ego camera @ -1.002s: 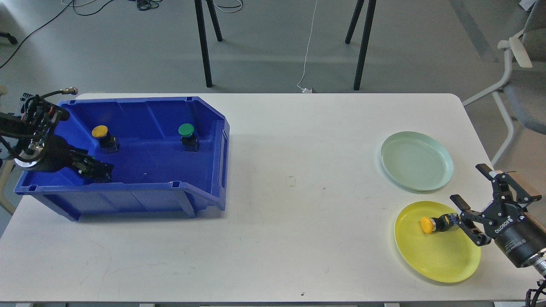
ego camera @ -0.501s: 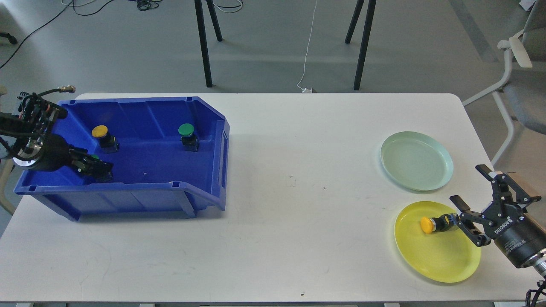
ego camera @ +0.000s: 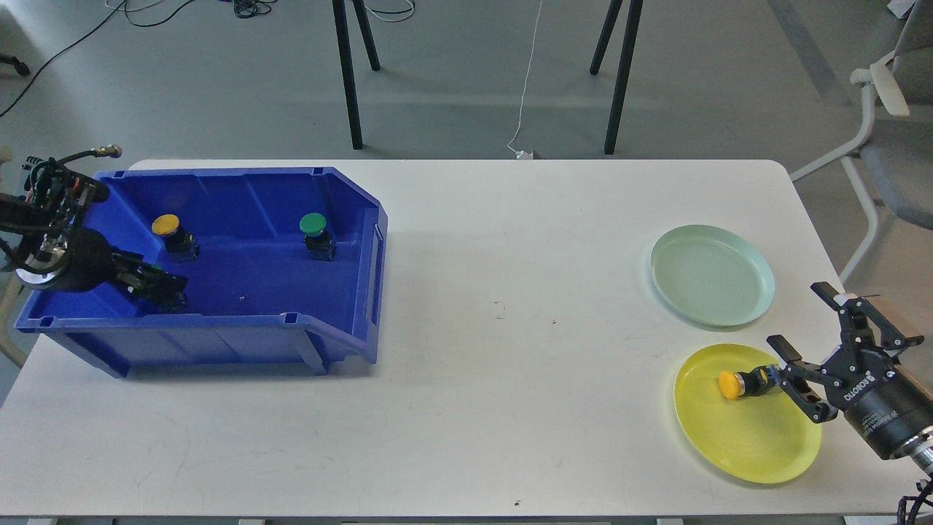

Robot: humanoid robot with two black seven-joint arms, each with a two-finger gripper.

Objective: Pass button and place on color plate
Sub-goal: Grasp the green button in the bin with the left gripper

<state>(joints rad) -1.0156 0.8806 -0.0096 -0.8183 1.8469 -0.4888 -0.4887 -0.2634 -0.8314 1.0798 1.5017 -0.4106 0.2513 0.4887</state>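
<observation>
A blue bin (ego camera: pixel 342 321) stands at the table's left. In it a yellow button (ego camera: pixel 168 227) and a green button (ego camera: pixel 314 227) stand upright. My left gripper (ego camera: pixel 159 289) reaches low into the bin's front left corner. Its dark fingers cannot be told apart, and a small green spot (ego camera: pixel 154 268) shows on it. On the right, another yellow button (ego camera: pixel 740 383) lies on its side on the yellow plate (ego camera: pixel 751 445). My right gripper (ego camera: pixel 796 315) is open and empty, its lower finger just right of that button. The pale green plate (ego camera: pixel 711 273) is bare.
The white table (ego camera: pixel 510 328) spans the view. An office chair (ego camera: pixel 893 131) stands beyond its right edge. Black stand legs (ego camera: pixel 350 80) and a white cable (ego camera: pixel 526 87) are on the floor behind the table.
The blue bin has slid a little to the left with its buttons. My left gripper has shifted left and slightly back inside it. My right gripper has hardly moved.
</observation>
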